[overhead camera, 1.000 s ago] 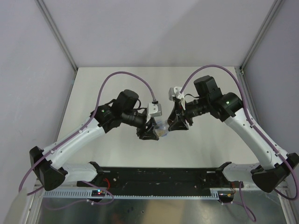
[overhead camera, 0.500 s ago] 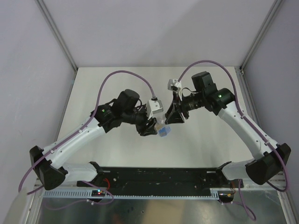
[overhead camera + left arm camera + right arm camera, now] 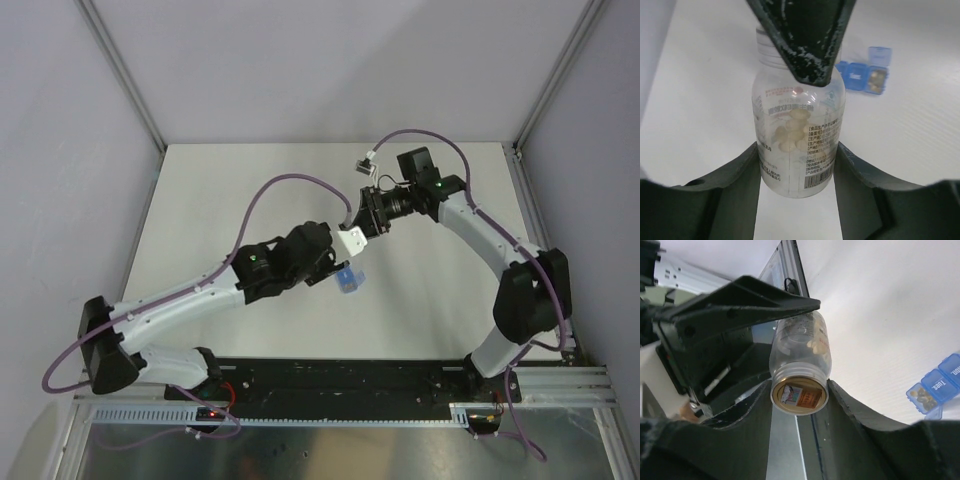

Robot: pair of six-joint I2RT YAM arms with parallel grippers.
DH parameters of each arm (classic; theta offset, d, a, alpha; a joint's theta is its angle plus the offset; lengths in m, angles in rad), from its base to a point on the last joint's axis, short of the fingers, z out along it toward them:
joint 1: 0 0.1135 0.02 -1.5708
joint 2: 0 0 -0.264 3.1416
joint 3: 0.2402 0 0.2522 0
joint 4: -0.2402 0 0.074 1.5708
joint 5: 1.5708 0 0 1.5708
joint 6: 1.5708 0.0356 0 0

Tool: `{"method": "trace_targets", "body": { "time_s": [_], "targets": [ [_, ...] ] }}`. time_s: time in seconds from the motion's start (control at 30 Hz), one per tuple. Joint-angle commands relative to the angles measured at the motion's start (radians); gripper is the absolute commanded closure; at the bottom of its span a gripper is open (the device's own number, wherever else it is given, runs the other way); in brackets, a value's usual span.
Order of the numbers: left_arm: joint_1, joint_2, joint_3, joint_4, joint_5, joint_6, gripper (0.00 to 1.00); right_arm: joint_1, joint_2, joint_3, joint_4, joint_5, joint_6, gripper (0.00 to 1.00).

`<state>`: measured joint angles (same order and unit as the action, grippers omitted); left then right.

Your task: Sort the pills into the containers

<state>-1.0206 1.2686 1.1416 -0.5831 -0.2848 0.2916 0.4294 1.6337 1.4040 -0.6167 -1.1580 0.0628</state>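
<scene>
Table (image 3: pixel 220 200) white, both arms reaching to its centre. Left gripper (image 3: pixel 796 148) pinching clear bottle (image 3: pixel 799 125) across lower body, fingers pressed to both sides. Right gripper (image 3: pixel 799 390) closed on same bottle at neck end, rim between its fingers. Bottle held off table, pale tablets inside. Containers (image 3: pixel 860 75), blue three-compartment strip, flat on table beyond bottle, near left gripper but touching neither gripper; one end lid flipped open. Pills (image 3: pixel 876 82), small orange-brown cluster, in that open end compartment.
</scene>
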Motion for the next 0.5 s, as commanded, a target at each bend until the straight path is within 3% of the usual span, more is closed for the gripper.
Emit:
{"method": "trace_targets", "body": {
  "time_s": [0.0,0.17,0.3,0.47],
  "targets": [
    [-0.057,0.046,-0.008,0.219,-0.202,0.078,1.00,0.013,0.060,-0.004,0.120,-0.051,0.167,0.77],
    [-0.059,0.055,-0.029,0.230,-0.222,0.074,1.00,0.020,0.045,-0.004,0.101,-0.013,0.142,0.59],
    [-0.056,0.041,-0.033,0.229,-0.199,0.070,1.00,-0.002,-0.022,-0.005,0.043,0.043,0.044,0.38],
    [-0.029,0.016,-0.036,0.226,-0.130,0.060,1.00,-0.049,-0.129,-0.016,-0.010,0.076,-0.048,0.24]
  ]
}}
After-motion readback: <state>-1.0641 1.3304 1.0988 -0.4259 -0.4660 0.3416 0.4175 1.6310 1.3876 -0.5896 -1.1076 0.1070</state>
